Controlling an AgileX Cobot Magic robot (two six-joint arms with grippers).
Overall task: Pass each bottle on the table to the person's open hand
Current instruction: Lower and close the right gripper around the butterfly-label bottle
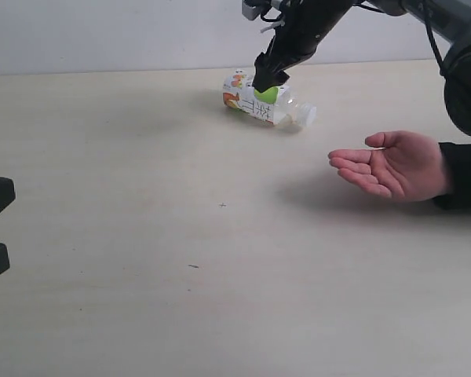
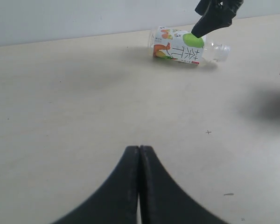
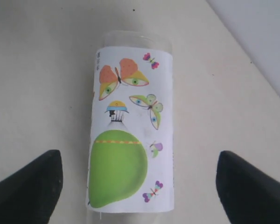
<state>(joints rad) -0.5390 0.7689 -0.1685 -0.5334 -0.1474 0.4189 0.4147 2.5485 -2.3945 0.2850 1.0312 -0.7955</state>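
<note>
Bottle with green-apple label lying on its side at 12 o'clock on table, exterior view; right gripper over it, fingers spread either side; open hand at 3 o'clock, palm up; left gripper at 9 o'clock, fingers pressed together.

The bottle is clear glossy plastic with a smooth printed label; the table is matt.

The right arm is seen in matte black, topped by grey casing with black cables alongside. The left fingers are shown black, smooth and tapered. The hand is bare and pale-skinned, cuffed by a black sleeve.
</note>
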